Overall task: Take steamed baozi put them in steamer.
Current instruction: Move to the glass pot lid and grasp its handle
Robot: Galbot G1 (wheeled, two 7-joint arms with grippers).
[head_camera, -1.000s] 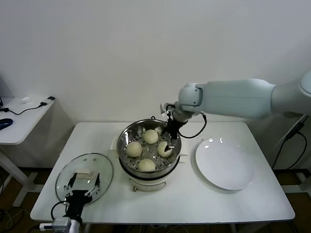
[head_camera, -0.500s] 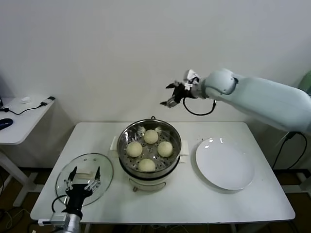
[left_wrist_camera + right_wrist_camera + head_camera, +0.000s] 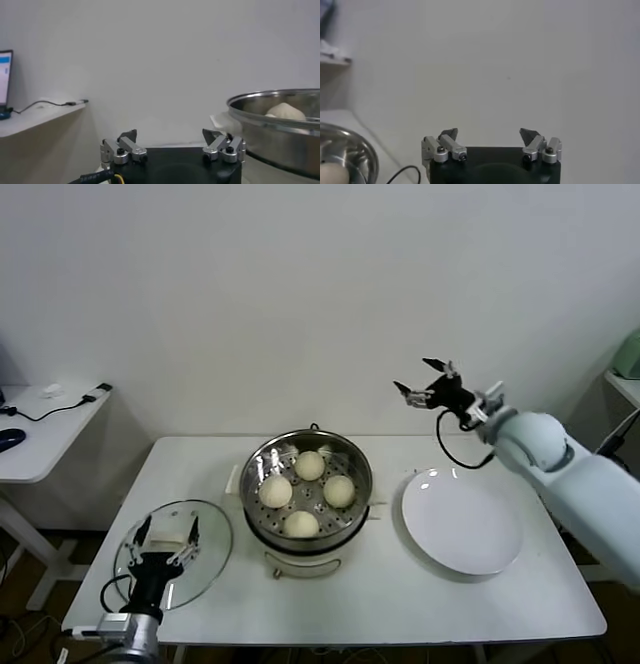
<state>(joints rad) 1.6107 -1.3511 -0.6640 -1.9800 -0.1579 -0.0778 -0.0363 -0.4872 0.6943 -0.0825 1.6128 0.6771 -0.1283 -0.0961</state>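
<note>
left gripper: lower left of the head view, arm entering from the bottom edge, pointing up-frame, jaws wide apart, nothing between them | right gripper: right of centre, raised in the upper half, white arm reaching in from the right edge, jaws spread, nothing held

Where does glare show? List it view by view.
Head view: bright light spots on the white plate at its far rim, and a sheen on the steamer along its steel wall. Left wrist view: the steamer's rim gleams. Right wrist view: faint sheen on the steamer's edge, with an evenly lit wall.
</note>
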